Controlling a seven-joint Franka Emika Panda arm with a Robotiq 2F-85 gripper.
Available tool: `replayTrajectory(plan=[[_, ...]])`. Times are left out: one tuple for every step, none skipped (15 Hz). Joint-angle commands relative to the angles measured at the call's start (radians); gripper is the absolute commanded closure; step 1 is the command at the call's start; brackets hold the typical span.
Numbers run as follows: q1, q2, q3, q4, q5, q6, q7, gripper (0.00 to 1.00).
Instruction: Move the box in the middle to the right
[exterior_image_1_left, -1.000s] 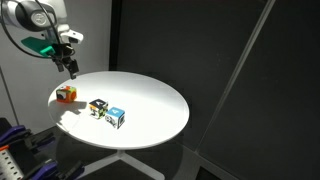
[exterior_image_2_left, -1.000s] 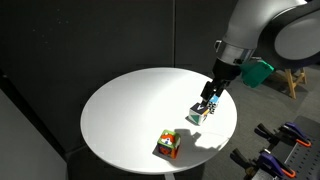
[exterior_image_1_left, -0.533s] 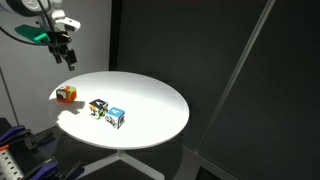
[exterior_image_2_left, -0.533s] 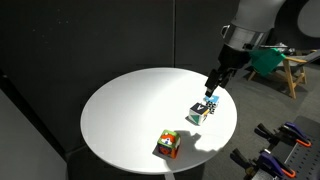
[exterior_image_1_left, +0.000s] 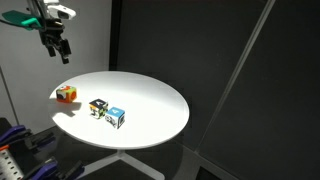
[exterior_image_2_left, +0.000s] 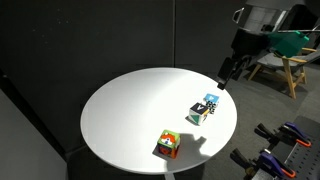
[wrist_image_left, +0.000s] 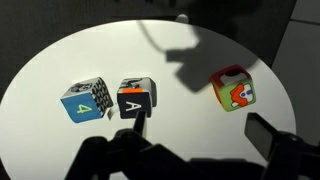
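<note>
The box (exterior_image_1_left: 98, 107) is a small dark cube with white patches, in the middle of a row of three cubes on the white round table (exterior_image_1_left: 150, 105). It also shows in an exterior view (exterior_image_2_left: 199, 115), and in the wrist view (wrist_image_left: 135, 97) with a white letter A on it. My gripper (exterior_image_1_left: 58, 47) is open and empty. It hangs well above the table edge, beyond the orange-red cube, and is also seen in an exterior view (exterior_image_2_left: 226, 77). In the wrist view its fingers (wrist_image_left: 200, 128) are dark shapes at the bottom, far above the cubes.
An orange-red cube with green (exterior_image_1_left: 66, 93) (exterior_image_2_left: 167, 145) (wrist_image_left: 233, 88) sits at one end of the row. A blue-and-white cube (exterior_image_1_left: 117, 117) (exterior_image_2_left: 210, 102) (wrist_image_left: 85, 100) sits at the other end, close beside the box. Dark curtains surround the table.
My gripper has risen and pulled back a little, high beyond the table edge. The cubes have not moved.
</note>
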Motion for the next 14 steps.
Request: replayTrajectory(plan=[[-0.003,-0.098,-0.013,-0.014,0.011,-0.072,-0.046,0.00],[0.000,-0.116,-0.019,-0.016,0.010,-0.082,-0.067,0.00],[0.002,-0.134,-0.024,-0.016,0.010,-0.096,-0.083,0.00],[0.005,-0.151,-0.030,-0.018,0.009,-0.103,-0.104,0.00],[0.009,-0.163,-0.037,-0.017,0.013,-0.117,-0.126,0.00],[0.011,-0.177,-0.043,-0.018,0.014,-0.130,-0.147,0.00],[0.013,-0.188,-0.050,-0.017,0.016,-0.147,-0.168,0.00],[0.014,-0.199,-0.056,-0.017,0.017,-0.162,-0.184,0.00],[0.016,-0.208,-0.063,-0.015,0.019,-0.185,-0.203,0.00],[0.016,-0.215,-0.071,-0.012,0.023,-0.208,-0.219,0.00],[-0.005,-0.177,-0.037,-0.003,0.006,-0.169,-0.173,0.00],[-0.005,-0.183,-0.040,-0.003,0.007,-0.177,-0.178,0.00],[-0.005,-0.183,-0.039,-0.003,0.007,-0.176,-0.178,0.00],[-0.005,-0.181,-0.038,-0.003,0.006,-0.176,-0.178,0.00]])
